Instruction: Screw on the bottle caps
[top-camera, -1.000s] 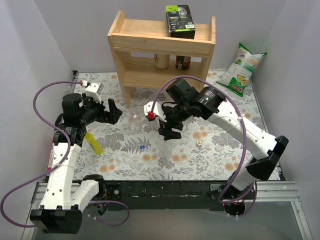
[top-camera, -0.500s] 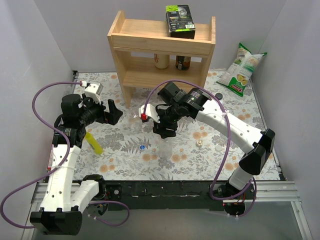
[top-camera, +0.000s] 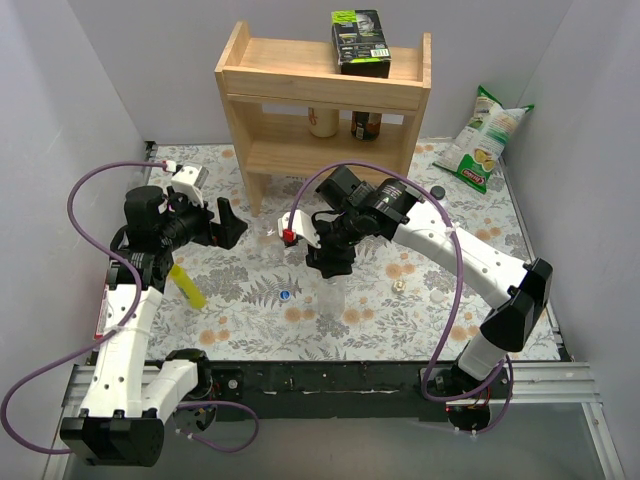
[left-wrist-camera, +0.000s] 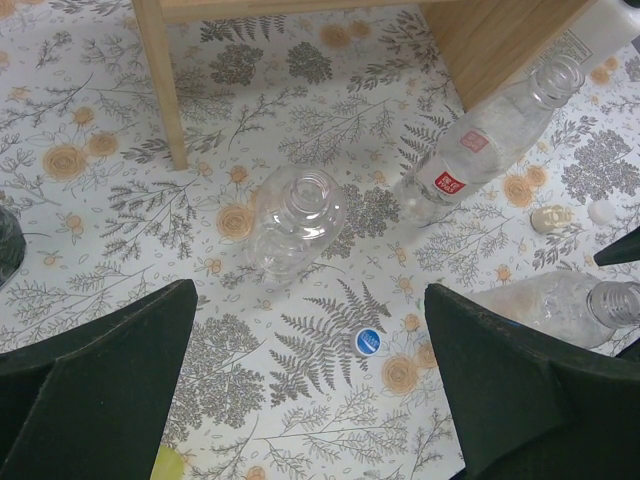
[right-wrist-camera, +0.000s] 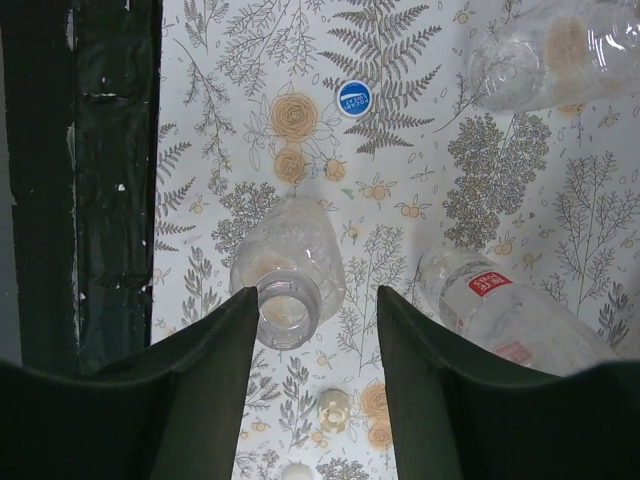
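Clear bottles (left-wrist-camera: 295, 225) sit open-necked near the blue cap (left-wrist-camera: 368, 341).

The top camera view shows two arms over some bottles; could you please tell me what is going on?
The right claw is open and hangs over an uncapped clear bottle, whose mouth sits between its fingers, ungripped. The left claw is open and empty, looking down on two other uncapped bottles. No cap is on yet: the blue cap and a pale cap lie loose on the table.
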